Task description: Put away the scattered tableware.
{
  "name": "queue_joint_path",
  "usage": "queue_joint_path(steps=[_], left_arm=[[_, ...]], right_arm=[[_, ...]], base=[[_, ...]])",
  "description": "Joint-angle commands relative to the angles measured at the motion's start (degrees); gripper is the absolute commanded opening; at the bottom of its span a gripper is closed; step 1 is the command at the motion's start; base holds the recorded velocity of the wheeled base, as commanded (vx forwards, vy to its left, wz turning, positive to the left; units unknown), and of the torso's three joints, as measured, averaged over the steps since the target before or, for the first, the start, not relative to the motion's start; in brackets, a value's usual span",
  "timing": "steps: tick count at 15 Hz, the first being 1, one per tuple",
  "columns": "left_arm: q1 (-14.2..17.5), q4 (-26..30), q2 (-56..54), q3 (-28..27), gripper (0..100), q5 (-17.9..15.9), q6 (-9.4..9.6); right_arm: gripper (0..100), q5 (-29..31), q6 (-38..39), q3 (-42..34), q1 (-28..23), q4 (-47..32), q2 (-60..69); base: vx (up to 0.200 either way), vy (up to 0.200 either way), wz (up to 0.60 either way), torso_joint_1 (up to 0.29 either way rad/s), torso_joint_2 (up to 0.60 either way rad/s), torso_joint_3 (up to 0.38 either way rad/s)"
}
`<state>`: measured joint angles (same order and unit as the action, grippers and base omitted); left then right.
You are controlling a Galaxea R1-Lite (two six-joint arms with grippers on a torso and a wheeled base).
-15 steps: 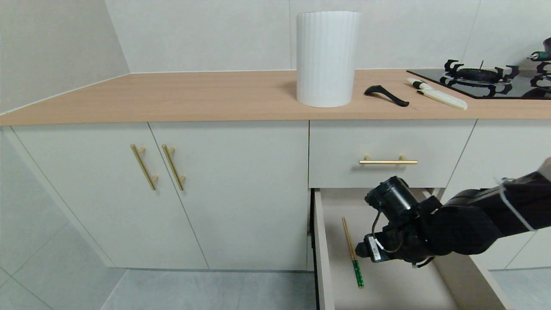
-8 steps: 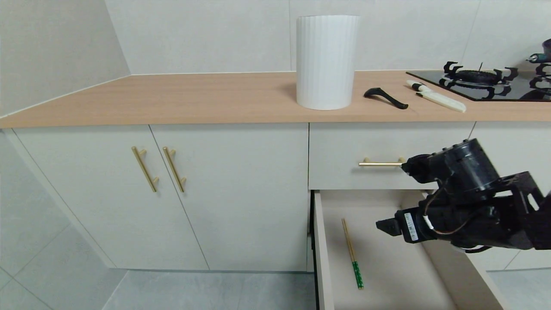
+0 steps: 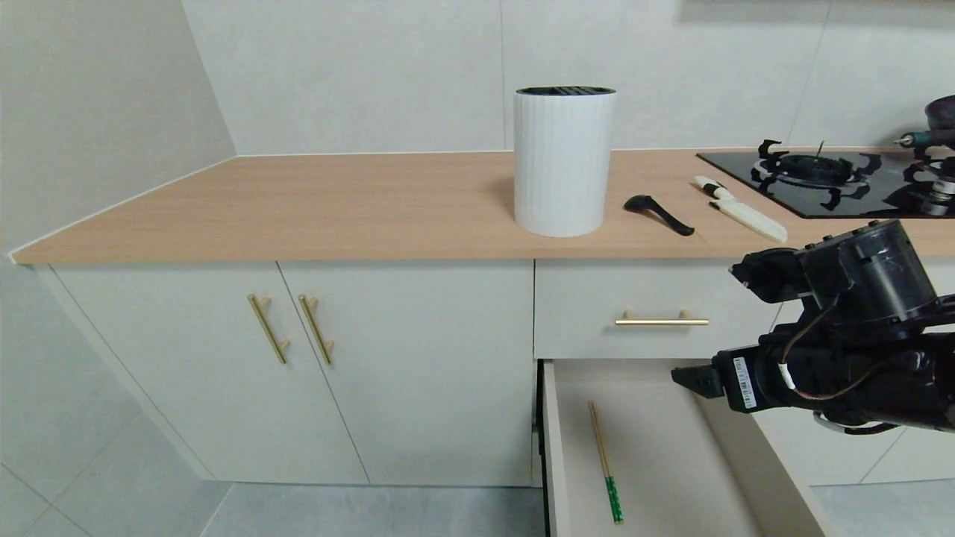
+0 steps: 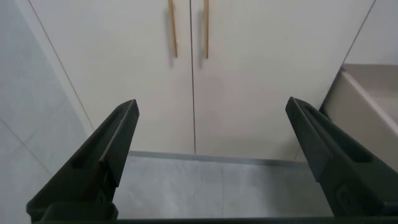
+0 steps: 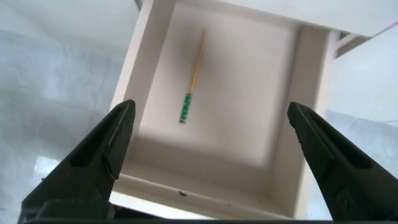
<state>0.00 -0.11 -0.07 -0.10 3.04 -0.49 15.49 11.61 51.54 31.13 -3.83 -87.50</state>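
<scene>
A pair of wooden chopsticks with green ends lies loose on the floor of the open lower drawer. The right wrist view looks down on the chopsticks. My right gripper hangs open and holds nothing, above the drawer's right side, by the upper drawer front. My right gripper frames the drawer between its fingers. On the counter lie a black spoon and a white knife, right of a white ribbed holder. My left gripper is open, low before the cabinet doors.
The wooden counter runs from the left wall to a black gas hob at the right. Above the open drawer is a shut drawer with a brass handle. Two cabinet doors with brass handles stand shut at the left.
My right gripper has lifted out of the drawer and drawn back to the right, away from the chopsticks, which lie as before. The head camera has shifted, showing more of the wall.
</scene>
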Motion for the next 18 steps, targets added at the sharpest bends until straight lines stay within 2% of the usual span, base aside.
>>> queue_joint_path(steps=[1,14,18], left_arm=[[0.0,0.0,0.1,0.0,100,0.0,-0.04],[0.0,0.0,0.1,0.0,100,0.0,-0.04],[0.0,0.0,0.1,0.0,100,0.0,-0.04]], right_arm=[[100,0.0,0.0,0.0,0.1,0.0,0.0],[100,-0.4,0.1,-0.1,0.0,0.2,-0.2],[100,-0.6,-0.4,0.4,-2.8,0.4,-0.2]], base=[[0.000,0.000,0.00,0.139,-0.47,-0.325],[0.000,0.000,0.00,0.177,-0.48,-0.308],[0.000,0.000,0.00,0.102,-0.23,-0.121]])
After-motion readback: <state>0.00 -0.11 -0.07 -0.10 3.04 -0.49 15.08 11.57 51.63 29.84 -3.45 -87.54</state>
